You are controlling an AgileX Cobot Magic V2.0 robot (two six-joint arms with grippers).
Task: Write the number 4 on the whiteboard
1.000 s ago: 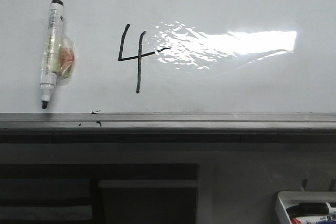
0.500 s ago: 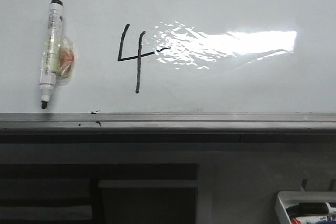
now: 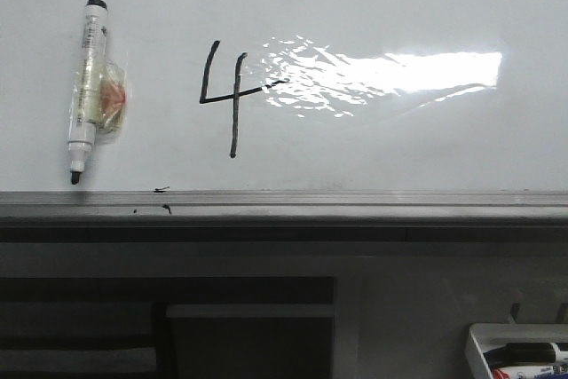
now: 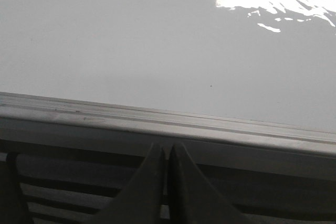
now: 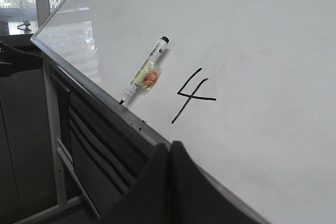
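The number 4 [image 3: 227, 95] is drawn in thin black strokes on the whiteboard [image 3: 426, 6], left of the glare patch. It also shows in the right wrist view [image 5: 192, 94] on the whiteboard [image 5: 262, 35]. A white marker [image 3: 87, 86] with a black tip sticks to the board left of the 4, tip down; it also shows in the right wrist view [image 5: 144, 70]. My left gripper [image 4: 168, 150] is shut and empty, below the board's grey ledge [image 4: 157, 119]. My right gripper [image 5: 169, 148] is shut and empty, near the ledge, below the 4. Neither gripper shows in the front view.
Small black ink specks [image 3: 162, 190] lie on the grey ledge [image 3: 355, 206]. A white tray [image 3: 515, 352] with markers sits at the lower right. Dark slatted panels [image 3: 89, 326] lie below the board.
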